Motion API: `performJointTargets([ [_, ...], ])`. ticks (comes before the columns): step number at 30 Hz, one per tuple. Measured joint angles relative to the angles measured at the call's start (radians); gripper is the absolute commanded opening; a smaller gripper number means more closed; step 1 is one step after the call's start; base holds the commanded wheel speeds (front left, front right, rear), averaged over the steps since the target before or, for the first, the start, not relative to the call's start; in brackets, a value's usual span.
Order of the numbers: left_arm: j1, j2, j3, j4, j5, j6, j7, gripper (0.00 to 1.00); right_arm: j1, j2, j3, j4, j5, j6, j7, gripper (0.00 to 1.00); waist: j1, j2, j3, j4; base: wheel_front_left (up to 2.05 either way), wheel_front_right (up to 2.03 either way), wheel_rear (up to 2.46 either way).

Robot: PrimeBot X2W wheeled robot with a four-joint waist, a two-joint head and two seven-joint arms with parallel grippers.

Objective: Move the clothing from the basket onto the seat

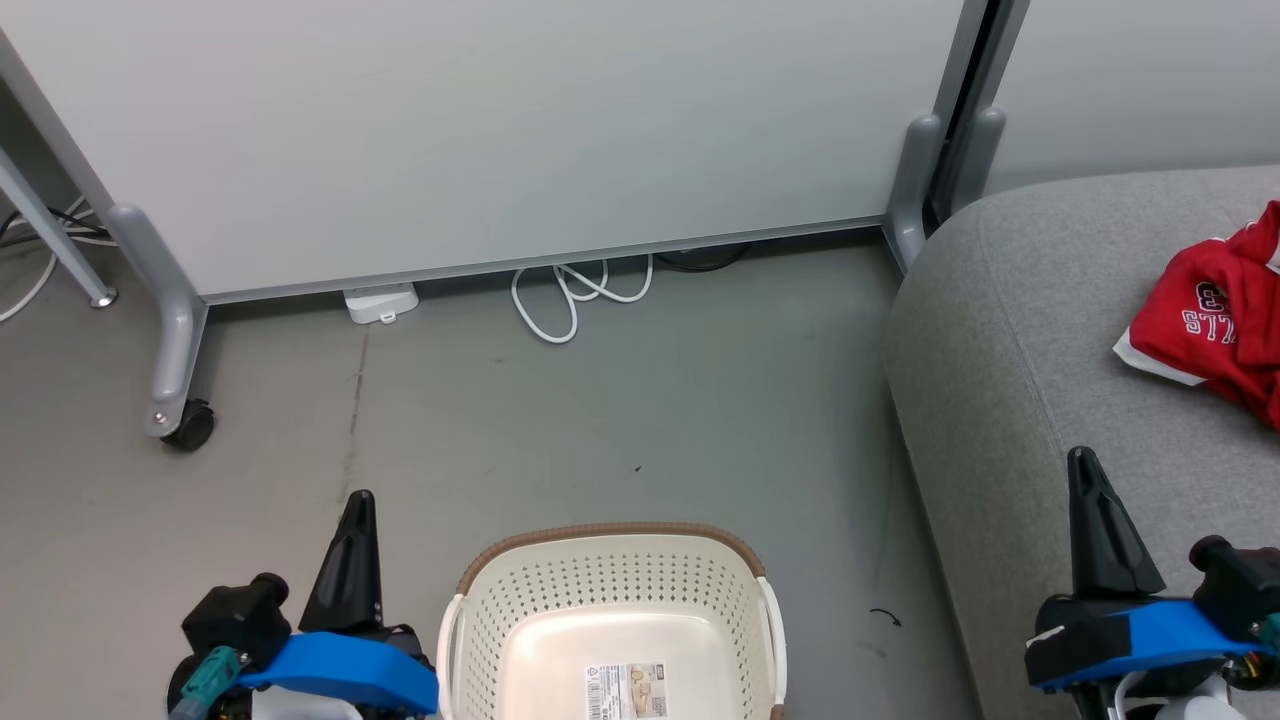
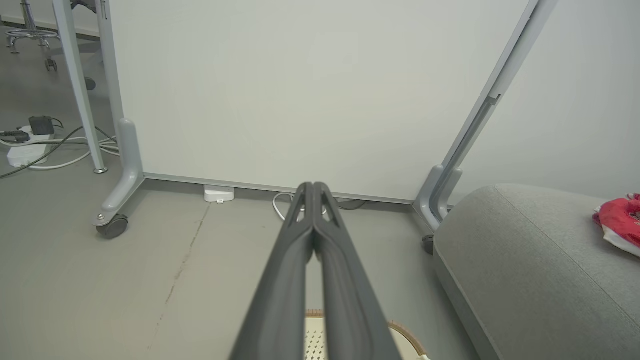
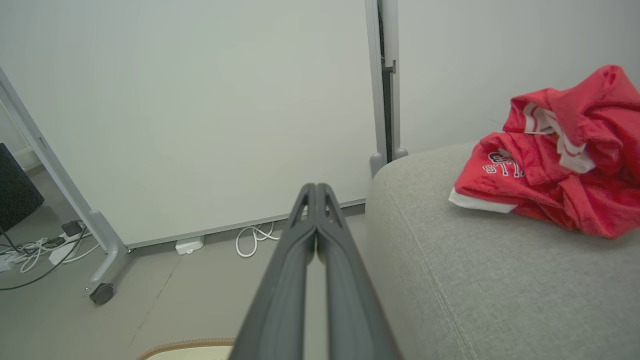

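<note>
I see my left gripper (image 1: 358, 498) clenched on nothing, just beside the basket (image 1: 610, 531). My right gripper (image 1: 1080, 456) is clenched too, by the seat (image 1: 1000, 350). The clothing (image 1: 1215, 315) lies crumpled on the seat, well apart from the basket.

Basket (image 1: 610, 580) smooth perforated plastic; seat (image 1: 1000, 350) matt woven cloth; clothing (image 1: 1215, 310) fleecy fabric.

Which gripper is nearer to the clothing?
The right gripper, by the seat where the clothing lies. The left gripper is beside the basket, farther away.
</note>
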Motion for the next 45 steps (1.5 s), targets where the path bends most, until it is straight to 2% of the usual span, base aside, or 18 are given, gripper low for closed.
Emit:
performJointTargets([
  [18,-0.001,-0.001,0.043,-0.022,-0.323,0.000,0.083,0.00,-0.001,0.000,0.006,0.004,0.354,0.000,0.077,0.00,0.0000,0.0000,-0.009,0.000,0.00,0.00,0.00],
  [45,-0.013,-0.004,0.088,-0.049,-0.692,0.000,0.179,0.00,-0.008,0.000,0.007,0.020,0.749,0.000,0.173,0.00,0.0000,-0.0001,-0.022,0.001,0.00,0.00,0.00],
])
